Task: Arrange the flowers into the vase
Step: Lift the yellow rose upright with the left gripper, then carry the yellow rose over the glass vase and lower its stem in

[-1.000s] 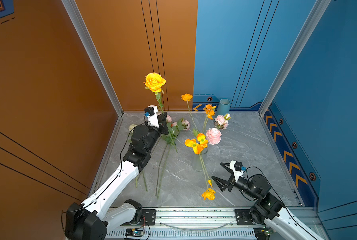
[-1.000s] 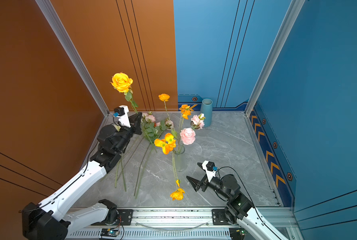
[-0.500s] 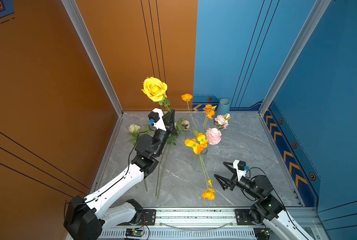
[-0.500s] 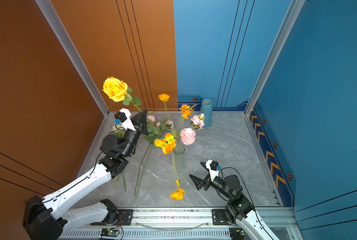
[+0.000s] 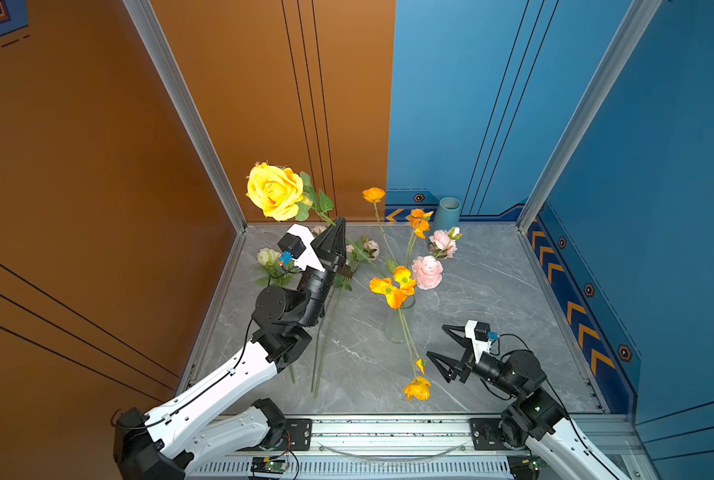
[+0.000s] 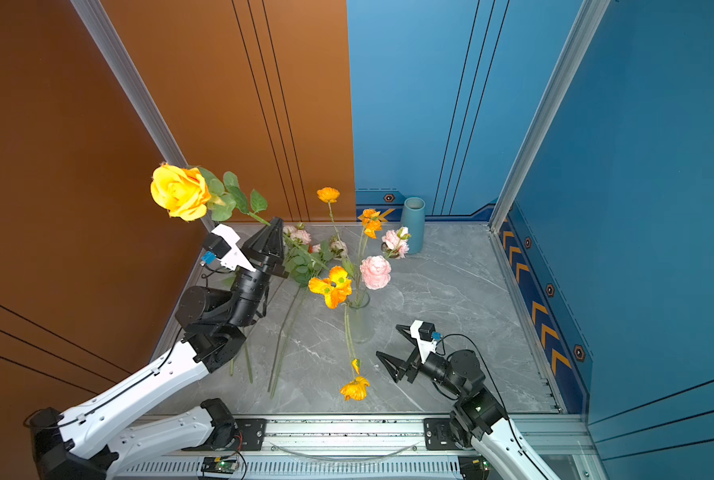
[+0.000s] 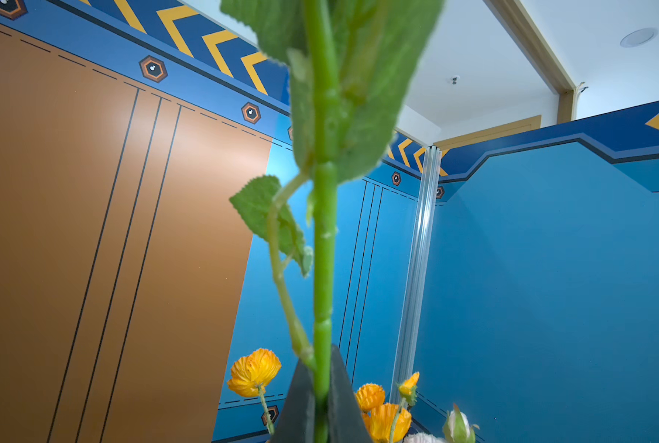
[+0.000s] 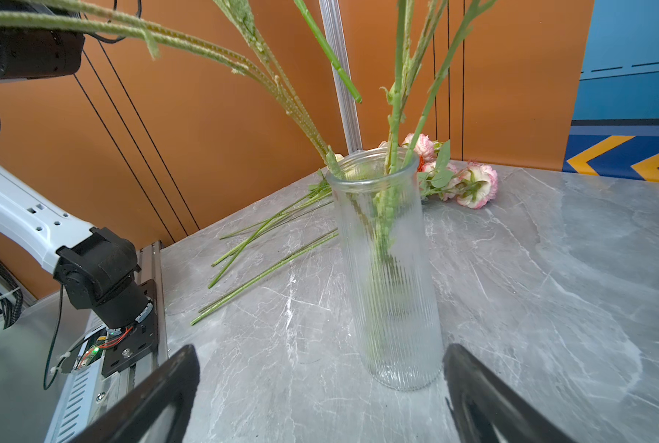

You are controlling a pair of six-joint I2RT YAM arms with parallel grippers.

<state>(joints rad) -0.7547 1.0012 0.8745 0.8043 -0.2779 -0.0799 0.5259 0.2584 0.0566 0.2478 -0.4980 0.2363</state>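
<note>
My left gripper (image 5: 338,222) (image 6: 278,222) is shut on the green stem (image 7: 324,249) of a yellow rose (image 5: 274,197) (image 6: 178,193). It holds the rose up in the air at the back left, bloom high, jaws pointing upward (image 7: 322,383). A clear ribbed glass vase (image 5: 396,324) (image 6: 359,320) (image 8: 389,268) stands mid-table and holds several flowers: orange poppies (image 5: 392,286), a pink bloom (image 5: 427,272) and an orange bloom (image 5: 417,388) leaning out toward the front. My right gripper (image 5: 436,341) (image 6: 387,340) (image 8: 320,353) is open and empty, low beside the vase and facing it.
More flowers lie on the grey marble table (image 5: 492,291) at the back left: pink blooms (image 5: 371,249) (image 8: 477,184), a cream one (image 5: 268,255) and long stems (image 5: 326,345) (image 8: 266,268). A teal cylinder vase (image 5: 446,214) stands against the back wall. Walls close in three sides.
My left gripper has lifted and swung the yellow rose up and to the left, nearer the camera. The right gripper has not moved and stays open.
</note>
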